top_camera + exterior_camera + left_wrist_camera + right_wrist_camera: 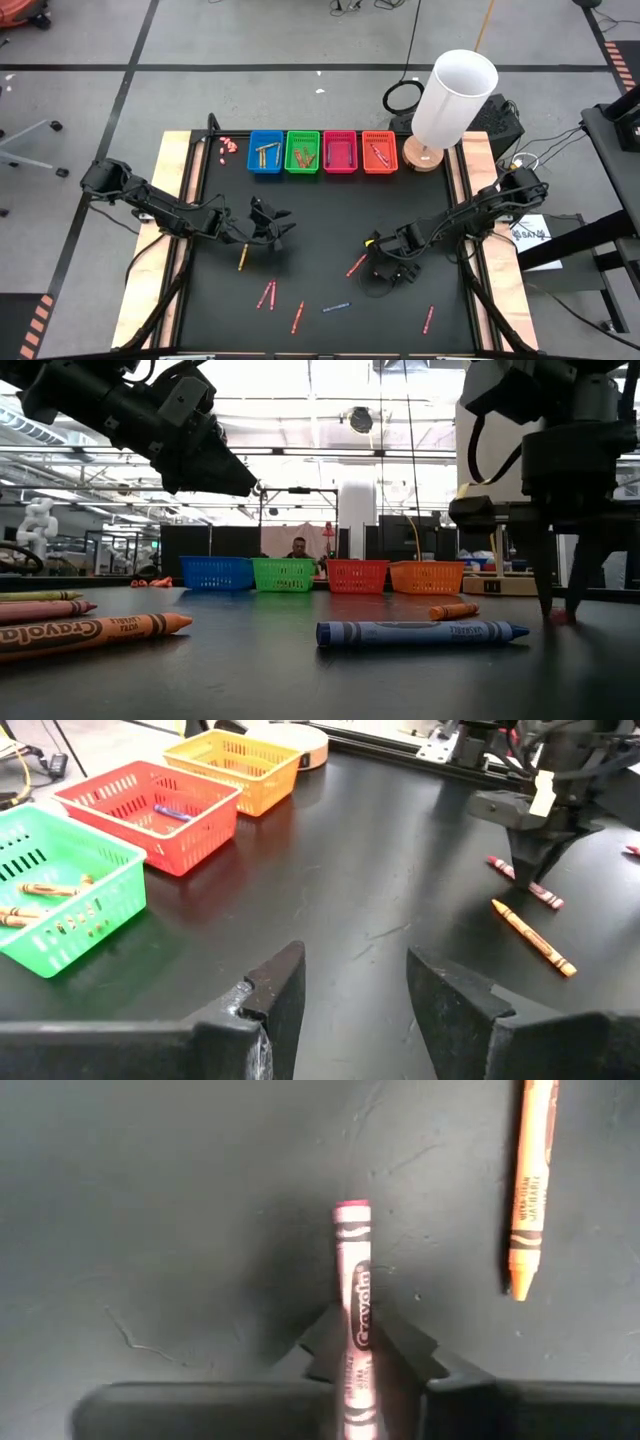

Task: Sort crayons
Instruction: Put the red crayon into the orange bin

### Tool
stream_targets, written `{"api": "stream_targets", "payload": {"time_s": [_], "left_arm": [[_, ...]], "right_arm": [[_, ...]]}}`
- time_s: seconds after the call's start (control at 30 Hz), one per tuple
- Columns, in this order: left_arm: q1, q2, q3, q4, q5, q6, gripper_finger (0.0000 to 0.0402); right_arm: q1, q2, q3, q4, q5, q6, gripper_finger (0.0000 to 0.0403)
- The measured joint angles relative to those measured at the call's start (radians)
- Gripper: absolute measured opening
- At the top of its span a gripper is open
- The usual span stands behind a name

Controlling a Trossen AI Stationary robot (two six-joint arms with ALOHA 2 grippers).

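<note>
Loose crayons lie on the black table (330,215): a red one (352,1270) with an orange one (528,1190) beside it, a yellow one (242,258), two red (267,294), an orange one, a blue one (336,307) and a red one (429,319). My right gripper (355,1348) reaches down at centre right and is shut on the red crayon (356,265). My left gripper (355,965) hangs open and empty above the table at centre left (272,228). My right gripper pinches the red crayon's two long sides (352,1335) between its two fingers, toward one end of the stick. The fingers (548,595) point down from above and stand across the crayon. The crayon lies flat, seemingly on the table, its other end (351,1210) sticking out beyond the fingers.
Four small baskets stand in a row at the far edge: blue (266,152), green (302,152), pink (340,152), orange (379,152), each with a few crayons. Pinkish crumbs (228,146) lie left of them. A white lamp (452,100) stands at the far right corner.
</note>
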Motion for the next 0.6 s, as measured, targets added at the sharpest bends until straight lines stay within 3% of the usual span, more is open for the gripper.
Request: {"api": "stream_targets", "payload": {"time_s": [0.1, 0.6], "left_arm": [[0.0, 0.0, 0.0, 0.0, -0.001, 0.0, 0.0173], [-0.001, 0.0, 0.0, 0.0, 0.0, -0.001, 0.0173]], "right_arm": [[0.0, 0.0, 0.0, 0.004, -0.007, 0.006, 0.0007], [0.006, -0.076, -0.007, 0.055, -0.043, 0.365, 0.0003]]}}
